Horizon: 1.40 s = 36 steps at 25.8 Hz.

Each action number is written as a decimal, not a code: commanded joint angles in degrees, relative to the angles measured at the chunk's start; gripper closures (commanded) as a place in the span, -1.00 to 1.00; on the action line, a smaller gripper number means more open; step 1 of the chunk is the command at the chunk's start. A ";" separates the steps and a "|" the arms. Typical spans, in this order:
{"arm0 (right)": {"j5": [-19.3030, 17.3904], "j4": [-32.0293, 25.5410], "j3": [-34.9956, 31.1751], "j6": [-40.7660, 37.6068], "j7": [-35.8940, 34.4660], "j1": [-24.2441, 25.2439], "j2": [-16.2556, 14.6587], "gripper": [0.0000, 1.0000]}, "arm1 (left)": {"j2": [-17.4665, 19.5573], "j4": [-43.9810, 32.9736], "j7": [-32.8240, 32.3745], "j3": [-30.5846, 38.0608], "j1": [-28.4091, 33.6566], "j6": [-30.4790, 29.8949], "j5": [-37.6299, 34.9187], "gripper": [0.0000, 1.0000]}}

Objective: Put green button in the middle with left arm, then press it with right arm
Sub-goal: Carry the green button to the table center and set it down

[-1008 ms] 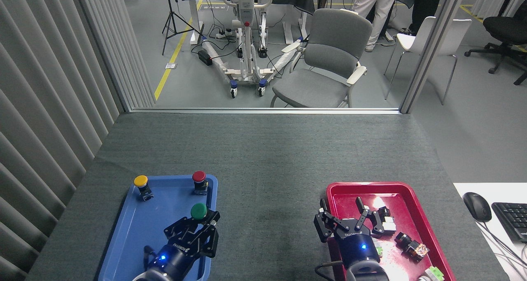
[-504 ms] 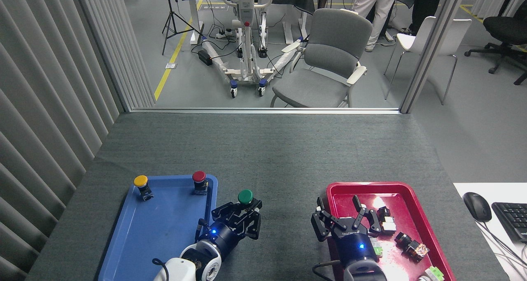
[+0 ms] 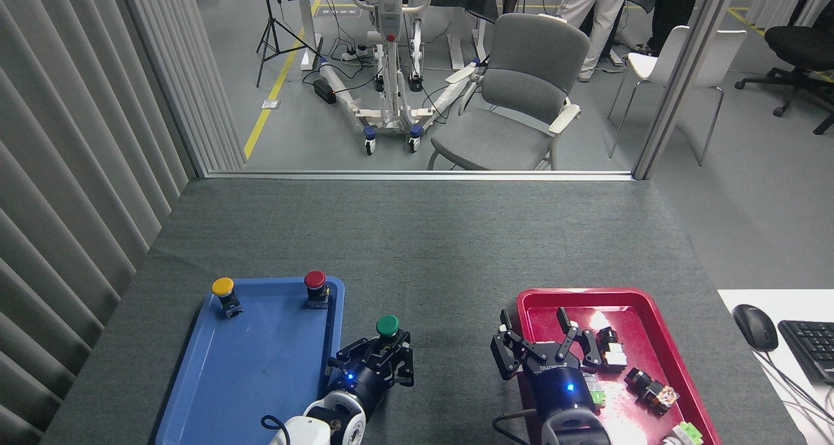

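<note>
left gripper point(image 3: 383, 352) clamped on the green button point(image 3: 387, 326) over the middle point(image 3: 443, 288) — right gripper point(image 3: 546, 342) spread wide, empty.

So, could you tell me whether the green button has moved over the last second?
Yes. The green button went rightward out of the blue tray onto the grey tabletop.

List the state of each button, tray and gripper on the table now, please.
green button: held in left gripper, over the grey tabletop, outside the trays.
left gripper: shut on green button.
right gripper: open, empty, over red tray's left edge.
yellow button: upright in blue tray.
red button: upright in blue tray.
blue tray: holds two buttons.
red tray: holds small parts.
</note>
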 commanded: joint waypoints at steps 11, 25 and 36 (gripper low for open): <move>0.08 0.09 0.08 0.16 0.53 -0.97 0.78 -0.99 | -0.50 1.18 -0.41 -2.10 -0.85 -2.53 -0.12 0.68; 2.27 1.23 2.37 4.11 0.53 -2.20 1.66 -0.98 | -1.11 2.85 0.47 -2.01 -1.11 -0.94 -0.12 0.09; 2.01 1.14 4.74 6.75 0.62 -2.72 2.01 -0.99 | -1.03 2.76 2.31 -1.92 -0.67 -0.68 -0.12 -0.61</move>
